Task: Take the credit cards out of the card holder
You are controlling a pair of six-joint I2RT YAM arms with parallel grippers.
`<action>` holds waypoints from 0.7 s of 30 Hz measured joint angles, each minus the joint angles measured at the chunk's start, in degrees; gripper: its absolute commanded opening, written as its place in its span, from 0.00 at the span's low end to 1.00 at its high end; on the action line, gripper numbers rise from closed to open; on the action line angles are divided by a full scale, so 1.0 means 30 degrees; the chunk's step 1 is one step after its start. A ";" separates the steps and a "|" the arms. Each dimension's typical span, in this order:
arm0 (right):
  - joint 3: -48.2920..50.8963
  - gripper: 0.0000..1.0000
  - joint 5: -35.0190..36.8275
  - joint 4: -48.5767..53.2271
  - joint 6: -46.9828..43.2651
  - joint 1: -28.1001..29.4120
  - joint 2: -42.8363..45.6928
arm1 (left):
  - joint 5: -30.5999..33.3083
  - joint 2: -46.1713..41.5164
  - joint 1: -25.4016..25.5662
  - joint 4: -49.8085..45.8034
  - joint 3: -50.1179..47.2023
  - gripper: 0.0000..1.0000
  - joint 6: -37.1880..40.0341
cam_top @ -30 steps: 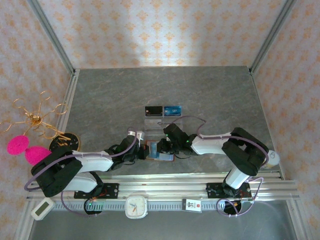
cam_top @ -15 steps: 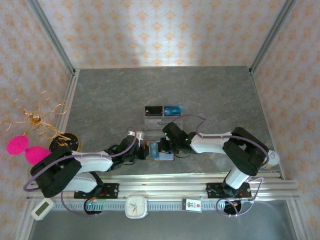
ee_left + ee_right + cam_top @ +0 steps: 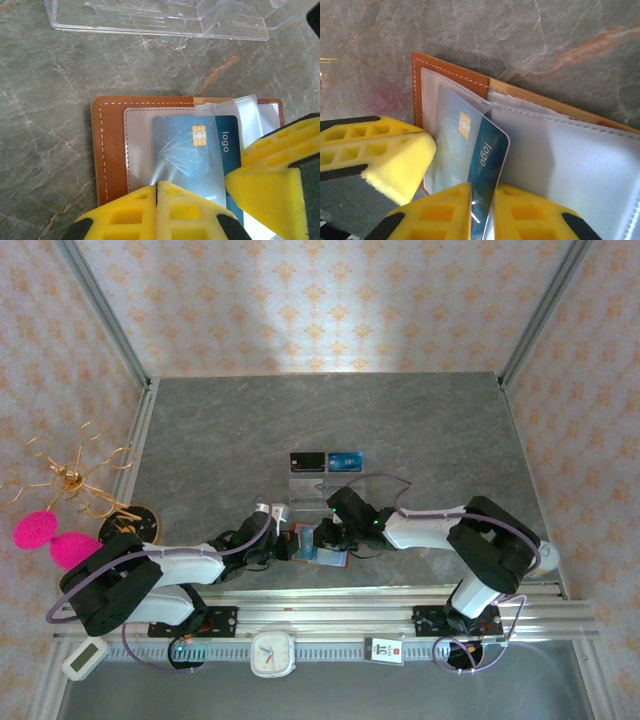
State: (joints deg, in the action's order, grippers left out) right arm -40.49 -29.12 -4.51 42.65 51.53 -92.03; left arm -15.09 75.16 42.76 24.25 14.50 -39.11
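Observation:
The card holder (image 3: 322, 552), a brown leather wallet, lies open on the grey table near the front edge, its clear sleeves (image 3: 560, 160) spread. A credit card (image 3: 200, 150), blue with a gold chip and the word "logo", sticks partway out of a sleeve. My right gripper (image 3: 482, 210) is partly open around that card's edge (image 3: 487, 150). My left gripper (image 3: 157, 189) is shut on the near edge of the clear sleeve over the brown leather (image 3: 107, 150). Seen from above, the left gripper (image 3: 290, 543) and right gripper (image 3: 330, 537) meet over the wallet.
A clear acrylic tiered stand (image 3: 325, 485) sits just behind the wallet, carrying a black card (image 3: 307, 460) and a blue card (image 3: 346, 460). A gold wire rack with pink pom-poms (image 3: 60, 500) stands at the left. A clock (image 3: 272, 653) lies on the front rail.
Both grippers stay at the wallet. The right gripper has shifted slightly toward the front edge, and the wallet's pale sleeve and card now look tilted.

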 measured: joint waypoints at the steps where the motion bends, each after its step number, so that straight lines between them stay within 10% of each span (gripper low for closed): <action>1: -0.0022 0.16 0.0066 0.0080 -0.0087 0.0007 0.0095 | -0.0044 0.0000 0.0000 0.0015 0.0000 0.00 0.0000; 6: -0.0685 0.00 0.0641 0.1144 -0.0648 0.0022 -0.0044 | -0.0182 -0.0007 0.0000 0.0029 -0.0036 0.00 -0.0007; 21: -0.0109 0.00 0.2433 0.3024 -0.1137 0.0313 0.1705 | -0.0845 -0.0277 -0.0160 0.0138 -0.0233 0.00 -0.0007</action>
State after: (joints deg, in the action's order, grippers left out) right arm -40.82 -21.82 4.56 39.24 52.47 -86.91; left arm -17.63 74.32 42.28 24.67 13.80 -39.13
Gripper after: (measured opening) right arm 0.043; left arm 0.045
